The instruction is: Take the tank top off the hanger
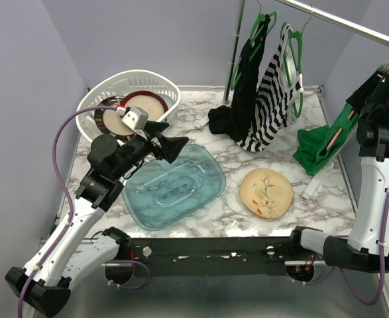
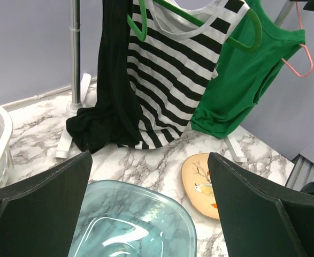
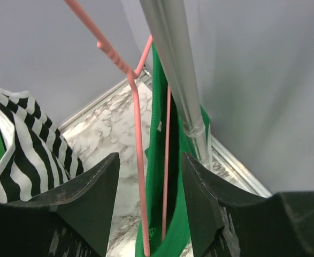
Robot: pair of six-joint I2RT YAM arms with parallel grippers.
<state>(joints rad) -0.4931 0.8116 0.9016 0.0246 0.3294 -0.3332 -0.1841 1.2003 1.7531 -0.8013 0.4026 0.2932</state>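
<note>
While the left gripper (image 2: 148, 155) hovers with fingers spread wide above the teal tray (image 1: 174, 185) at near left, the right gripper (image 3: 150, 160), its jaws apart and pinching nothing, straddles the pink hanger (image 3: 137, 134) and a strap of the green tank top (image 1: 315, 151) hanging from the rail (image 3: 173, 69) at far right

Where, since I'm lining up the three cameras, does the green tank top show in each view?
Top external: green tank top hangs at the far right, mid-height.
Left wrist: green tank top at upper right.
Right wrist: green tank top at low centre, on the pink hanger.
Shared landmark: the black-and-white striped top, left of the green one in every view.
</note>
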